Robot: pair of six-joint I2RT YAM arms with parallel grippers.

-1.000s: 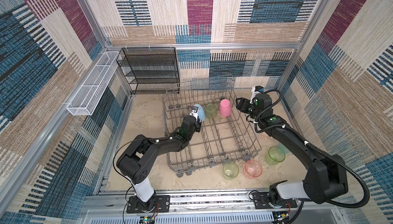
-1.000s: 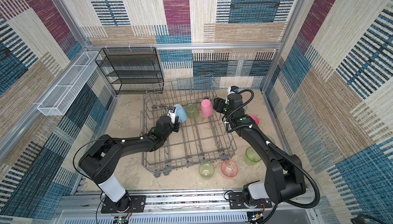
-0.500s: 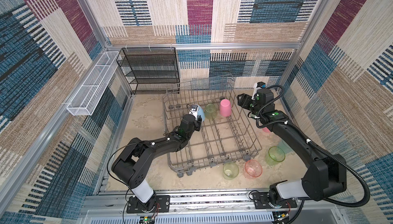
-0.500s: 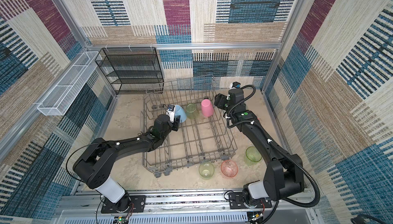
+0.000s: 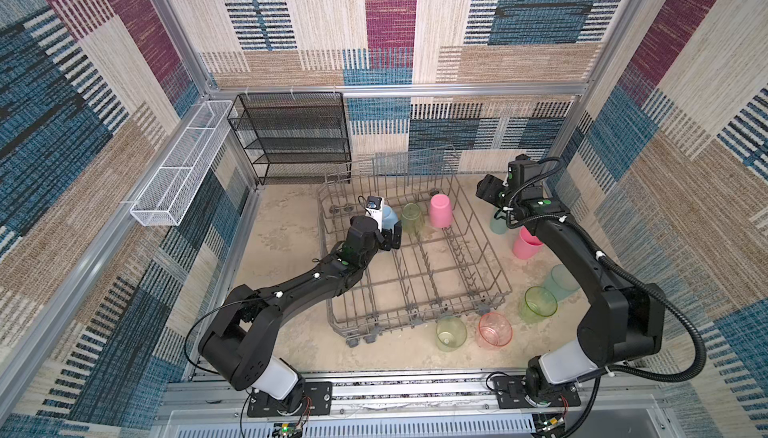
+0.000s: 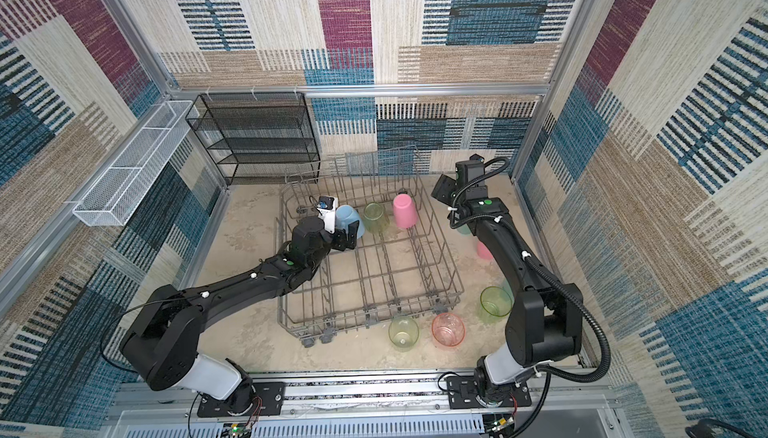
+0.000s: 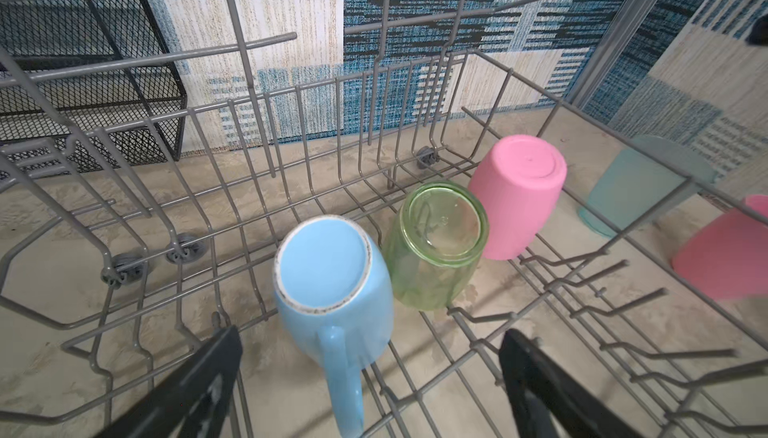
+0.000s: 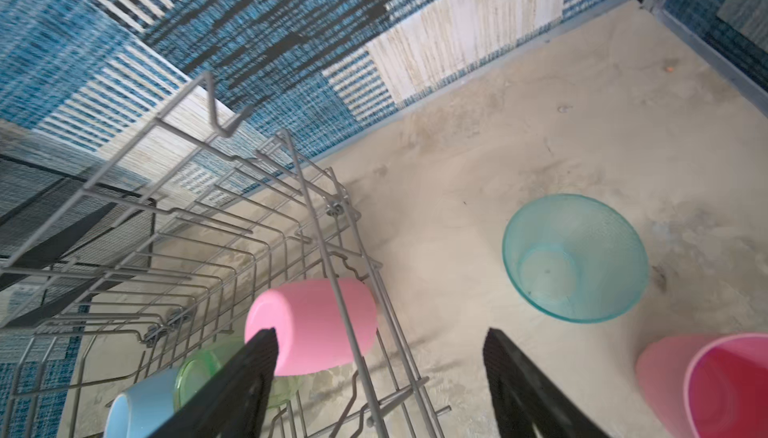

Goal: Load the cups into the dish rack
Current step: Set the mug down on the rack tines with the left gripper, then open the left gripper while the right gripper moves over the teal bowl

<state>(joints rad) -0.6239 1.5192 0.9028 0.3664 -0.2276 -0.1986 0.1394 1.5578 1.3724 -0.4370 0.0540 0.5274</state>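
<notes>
Here, left pincer (image 7: 370, 334): jaws spread wide and gripping nothing; it hangs above the dish rack (image 5: 419, 273).
Blue mug (image 7: 328, 273): upside down on the rack floor, directly ahead of the left pincer. Its handle points back into the gap between the two fingers, and it is clear of both.
Green cup (image 7: 436, 248): upside down, close against the mug on the side towards the right pincer, just past the left pincer's fingertips.
Pink cup (image 7: 515, 199): upside down in the rack, next beyond the green cup and farther from the left pincer. In the right wrist view it sits partly behind one finger of the right pincer.
Right pincer (image 8: 379, 332): jaws parted wide and holding nothing; it hovers above the rack's side rim near the far corner.
Teal cup (image 8: 573, 257): mouth up on the table (image 5: 286, 248) outside the rack, ahead of the right pincer on its outer side and apart from it.
Second pink cup (image 8: 715, 382): mouth up, near the teal cup and further to that outer side.
Pink-orange cup (image 5: 494, 330): on the table beside a yellow-green cup (image 5: 451, 334), well apart from both pincers.
</notes>
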